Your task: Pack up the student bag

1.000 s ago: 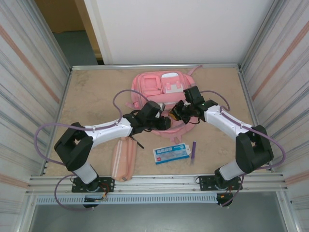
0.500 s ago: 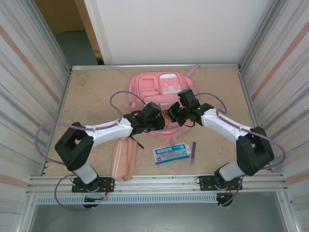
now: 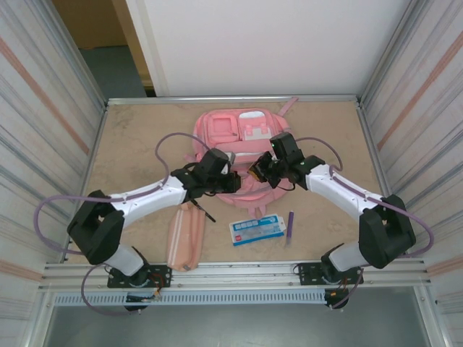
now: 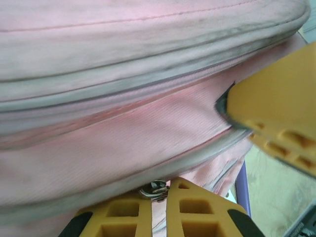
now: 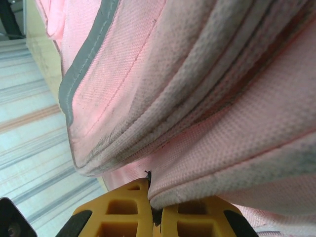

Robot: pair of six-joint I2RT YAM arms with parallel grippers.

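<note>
The student bag point(image 3: 239, 130) lies flat at the back middle of the table, pink with pale patches. My left gripper point(image 3: 235, 181) is at the bag's near edge, shut on a small metal zip pull point(image 4: 154, 188) that sits between its yellow fingertips point(image 4: 197, 197). The pink fabric and grey zip seams of the bag point(image 4: 123, 143) run across the left wrist view. My right gripper point(image 3: 259, 170) is close beside the left one, shut on a fold of the bag's fabric point(image 5: 222, 98) at the seam, with its jaws point(image 5: 154, 190) pinching the edge. One yellow right finger point(image 4: 276, 113) shows in the left wrist view.
A salmon-pink pencil case point(image 3: 185, 235) lies near the front left. A blue-and-white box point(image 3: 257, 229) and a purple pen point(image 3: 290, 225) lie in front of the bag. Striped curtains close in both sides.
My left gripper has shut on the zip pull and its wrist has drawn back to the left. The right gripper has shifted left, and the bag has moved slightly with it.
</note>
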